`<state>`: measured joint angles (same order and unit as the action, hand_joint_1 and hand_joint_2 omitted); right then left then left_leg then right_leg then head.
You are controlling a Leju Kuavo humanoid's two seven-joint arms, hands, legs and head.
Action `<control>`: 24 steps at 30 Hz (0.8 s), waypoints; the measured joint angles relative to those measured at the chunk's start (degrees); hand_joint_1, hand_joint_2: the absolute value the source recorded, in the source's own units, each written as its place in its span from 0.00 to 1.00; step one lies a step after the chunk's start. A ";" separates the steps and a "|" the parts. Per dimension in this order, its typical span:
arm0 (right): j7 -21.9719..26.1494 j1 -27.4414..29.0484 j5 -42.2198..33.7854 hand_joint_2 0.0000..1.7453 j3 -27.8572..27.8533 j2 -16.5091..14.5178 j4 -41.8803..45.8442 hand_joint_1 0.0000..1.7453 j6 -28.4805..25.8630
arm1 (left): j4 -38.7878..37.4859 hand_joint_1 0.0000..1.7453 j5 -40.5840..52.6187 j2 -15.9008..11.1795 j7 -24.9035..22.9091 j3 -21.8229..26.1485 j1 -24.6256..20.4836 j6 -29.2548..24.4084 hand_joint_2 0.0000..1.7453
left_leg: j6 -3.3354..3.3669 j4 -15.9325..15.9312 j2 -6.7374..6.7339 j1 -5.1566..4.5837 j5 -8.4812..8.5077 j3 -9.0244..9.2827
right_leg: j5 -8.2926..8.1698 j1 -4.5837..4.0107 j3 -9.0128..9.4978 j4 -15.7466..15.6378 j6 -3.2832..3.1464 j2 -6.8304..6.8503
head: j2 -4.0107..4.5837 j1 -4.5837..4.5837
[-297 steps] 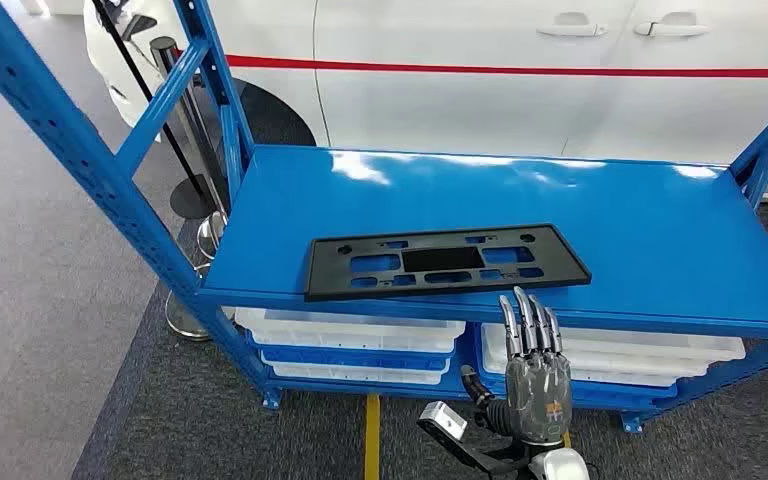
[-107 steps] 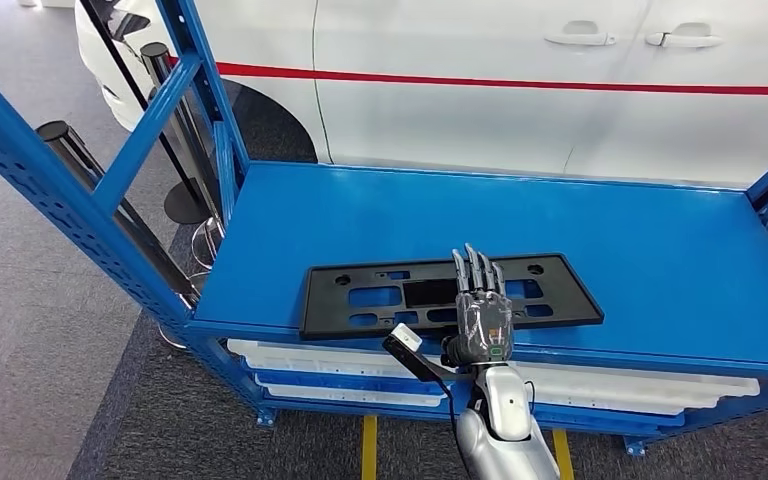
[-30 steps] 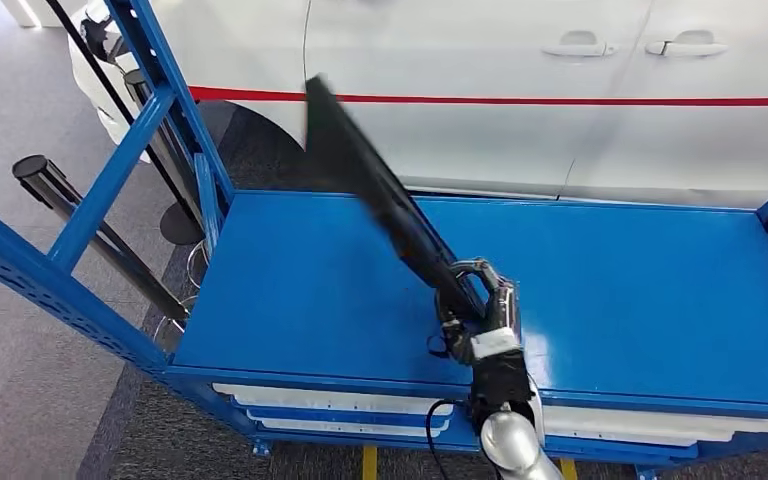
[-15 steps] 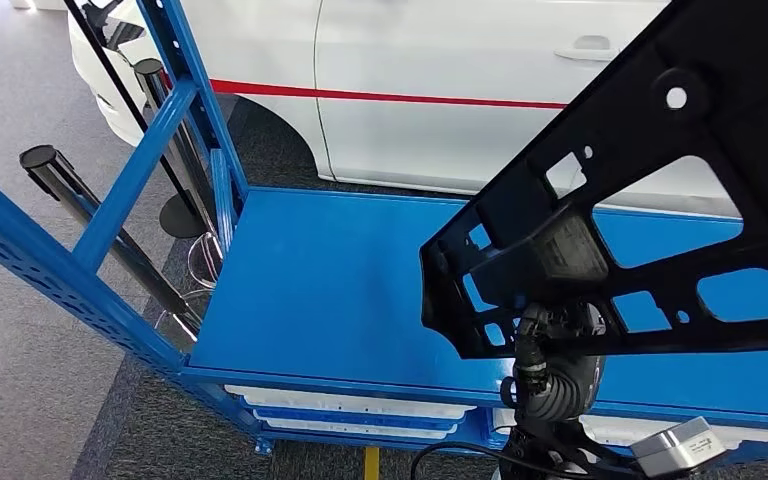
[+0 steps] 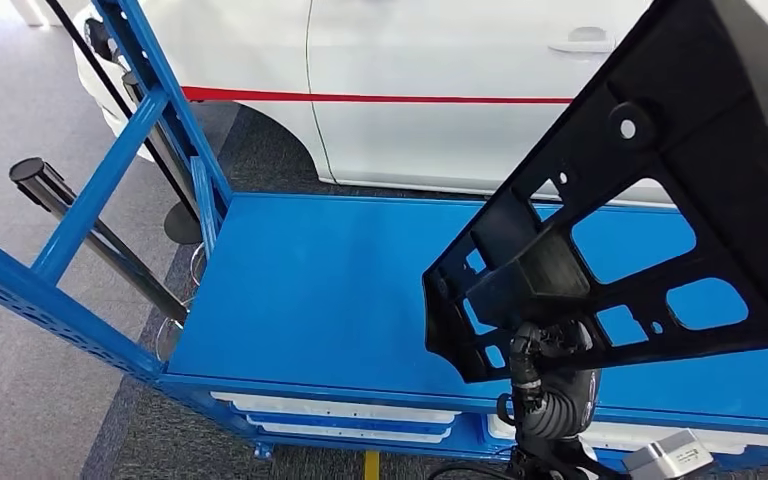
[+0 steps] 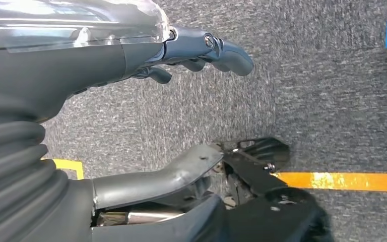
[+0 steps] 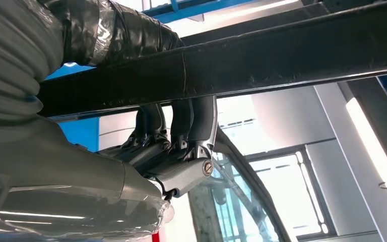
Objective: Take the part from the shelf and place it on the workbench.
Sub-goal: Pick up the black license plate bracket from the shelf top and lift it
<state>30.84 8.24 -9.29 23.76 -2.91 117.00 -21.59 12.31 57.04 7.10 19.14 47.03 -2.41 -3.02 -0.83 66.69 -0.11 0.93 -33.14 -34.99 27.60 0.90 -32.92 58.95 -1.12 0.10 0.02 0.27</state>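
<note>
my right hand (image 5: 552, 352) grips the black part (image 5: 640, 200) above the shelf (image 5: 310, 290), long axis slanting up rightward; left hand (image 6: 201, 48) hangs seemingly empty.

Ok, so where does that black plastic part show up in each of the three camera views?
Head view: the black part fills the right side, lifted and tilted above the blue shelf, held at its lower edge by the right hand.
Right wrist view: the part is the dark bar crossing the picture, with fingers hooked over it.
Left wrist view: not in it.
Shared landmark: the right hand gripping the part.
</note>
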 joint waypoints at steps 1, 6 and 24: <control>0.00 0.04 0.00 1.00 0.00 0.00 0.00 1.00 0.00 | 0.00 0.00 -0.01 0.02 -0.01 0.06 0.03 0.00 1.00 | -0.10 4.08 0.00 0.01 -1.72 -1.98 | 0.03 -0.12 -0.02 0.01 -0.13 0.03 | 0.00 -0.01; 0.00 0.18 0.00 1.00 0.00 0.01 0.00 1.00 0.00 | 0.00 0.00 -0.01 -0.04 -0.02 0.38 0.09 0.00 1.00 | 1.59 -1.11 0.02 -0.54 3.37 0.00 | 0.25 -0.86 0.52 0.02 -0.40 -0.11 | 0.00 0.01; -0.01 0.46 0.00 1.00 0.00 0.28 0.10 1.00 -0.01 | 0.00 0.00 -0.02 0.15 -0.02 0.46 -0.06 0.00 1.00 | 1.63 -8.37 -0.02 -0.40 5.40 3.53 | 0.72 0.51 0.11 0.92 2.73 -0.24 | 0.01 0.02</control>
<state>30.82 8.70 -9.29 23.76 -2.63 117.10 -21.60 12.31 57.02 7.26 19.12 47.50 -2.47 -3.02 0.80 58.32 -0.13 0.53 -27.74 -31.46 28.32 1.42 -32.81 59.87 1.61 -0.14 0.02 0.28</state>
